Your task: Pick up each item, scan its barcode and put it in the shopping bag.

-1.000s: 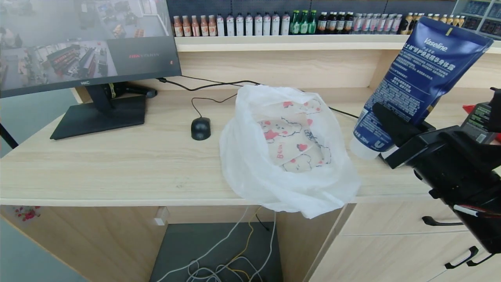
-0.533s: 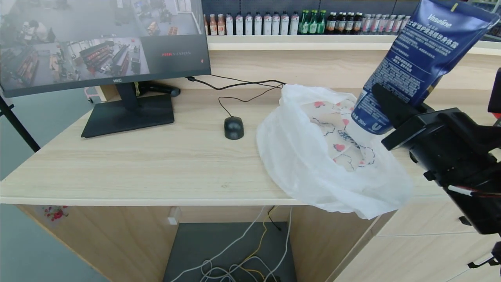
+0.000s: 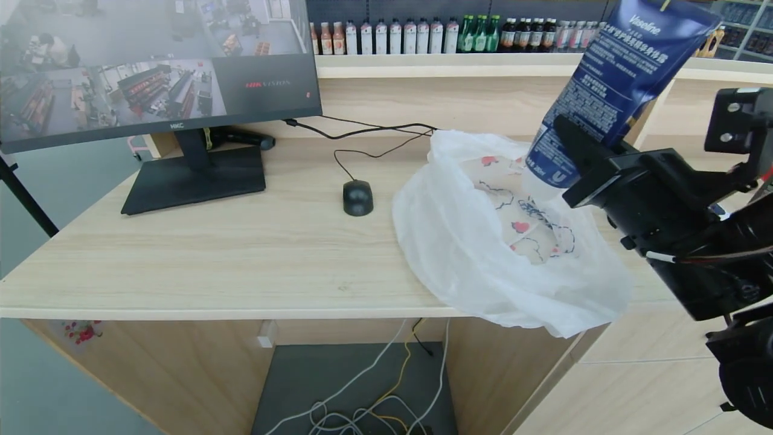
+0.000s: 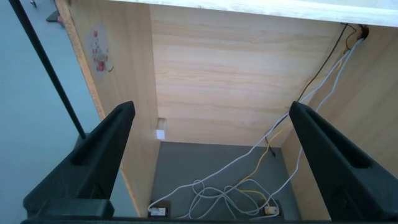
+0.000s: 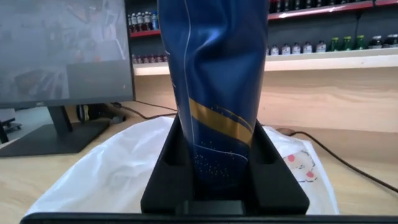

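- While your right arm is raised at the right end of the counter (image 3: 241,254), the right gripper (image 5: 217,143) is clamped on the blue tube (image 3: 610,72), which hangs cap down above the shopping bag (image 3: 459,254).
- Your left gripper (image 4: 211,112) hangs under the counter, jaws wide.

**Right wrist cam: tube clamped over bag**

Right gripper (image 5: 219,146) has both black fingers (image 5: 176,155) pressed flat on the sides of a dark blue tube (image 5: 211,68) with a gold stripe. The tube stands up out of the jaws. The white shopping bag (image 5: 112,177) lies just beyond the fingertips on the wooden counter (image 5: 367,193), with a bear-print item (image 5: 301,162) inside. Farther out are a monitor (image 5: 62,50), a black cable (image 5: 339,155) and a bottle shelf (image 5: 323,53).
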